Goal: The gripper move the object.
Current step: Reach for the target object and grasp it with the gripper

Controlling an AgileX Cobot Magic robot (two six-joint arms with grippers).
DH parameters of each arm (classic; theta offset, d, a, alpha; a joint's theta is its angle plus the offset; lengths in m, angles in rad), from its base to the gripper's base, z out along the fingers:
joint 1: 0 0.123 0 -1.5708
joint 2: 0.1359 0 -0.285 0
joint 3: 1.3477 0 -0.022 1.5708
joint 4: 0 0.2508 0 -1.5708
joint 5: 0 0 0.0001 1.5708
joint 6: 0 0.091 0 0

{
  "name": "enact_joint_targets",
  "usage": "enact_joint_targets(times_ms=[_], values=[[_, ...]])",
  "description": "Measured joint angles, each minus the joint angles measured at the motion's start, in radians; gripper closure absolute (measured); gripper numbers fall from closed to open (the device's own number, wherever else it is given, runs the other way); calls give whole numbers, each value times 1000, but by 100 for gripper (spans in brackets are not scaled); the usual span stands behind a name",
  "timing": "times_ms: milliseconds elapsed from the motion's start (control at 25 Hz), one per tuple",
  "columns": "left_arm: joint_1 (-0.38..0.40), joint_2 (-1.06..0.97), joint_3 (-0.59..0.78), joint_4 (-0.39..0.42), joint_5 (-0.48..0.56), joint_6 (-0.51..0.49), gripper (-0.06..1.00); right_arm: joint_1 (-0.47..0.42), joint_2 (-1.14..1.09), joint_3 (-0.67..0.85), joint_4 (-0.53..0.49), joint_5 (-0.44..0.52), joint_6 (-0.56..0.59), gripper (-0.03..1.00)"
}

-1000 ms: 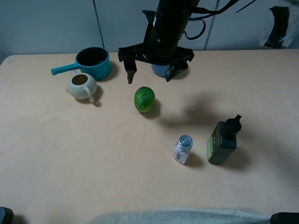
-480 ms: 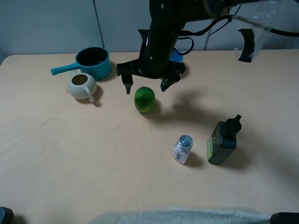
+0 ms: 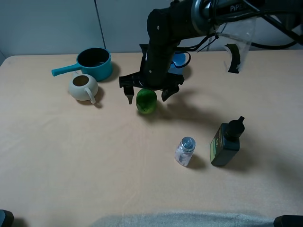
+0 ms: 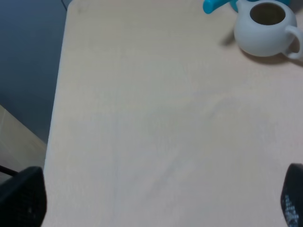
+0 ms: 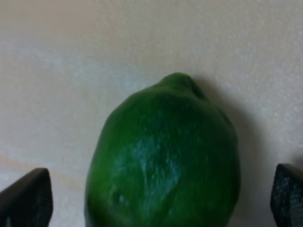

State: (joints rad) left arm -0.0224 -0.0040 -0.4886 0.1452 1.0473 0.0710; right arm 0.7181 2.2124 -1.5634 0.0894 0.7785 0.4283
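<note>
The green fruit [image 3: 146, 101] lies on the tan table [image 3: 71, 156], just right of the white pitcher. My right gripper [image 3: 147, 97] is open and lowered over it, one dark finger [image 3: 129, 97] on each side, not touching. In the right wrist view the fruit [image 5: 163, 156] fills the middle between the fingertips of the right gripper [image 5: 157, 197]. My left gripper [image 4: 157, 196] is open and empty above bare table; it does not show in the exterior high view.
A teal saucepan [image 3: 93, 64] and a white pitcher [image 3: 83, 87] stand at the back left; the pitcher also shows in the left wrist view [image 4: 263, 28]. A blue bowl [image 3: 179, 60] sits behind the right arm. A small clear bottle [image 3: 185, 151] and a dark green bottle [image 3: 226, 142] stand front right.
My right gripper has come down and toward the front, from above and behind the fruit to straddling it. The fruit has not moved.
</note>
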Motion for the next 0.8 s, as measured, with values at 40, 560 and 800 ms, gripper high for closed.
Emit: enact_joint_targets(times_ms=[40, 560, 800], values=[[0, 0, 0, 0, 0, 0, -5, 0, 6, 0, 0, -5, 3, 28], [0, 0, 0, 0, 0, 0, -5, 0, 65, -2, -23, -47, 34, 28], [0, 0, 0, 0, 0, 0, -5, 0, 68, -3, -23, -47, 37, 33]])
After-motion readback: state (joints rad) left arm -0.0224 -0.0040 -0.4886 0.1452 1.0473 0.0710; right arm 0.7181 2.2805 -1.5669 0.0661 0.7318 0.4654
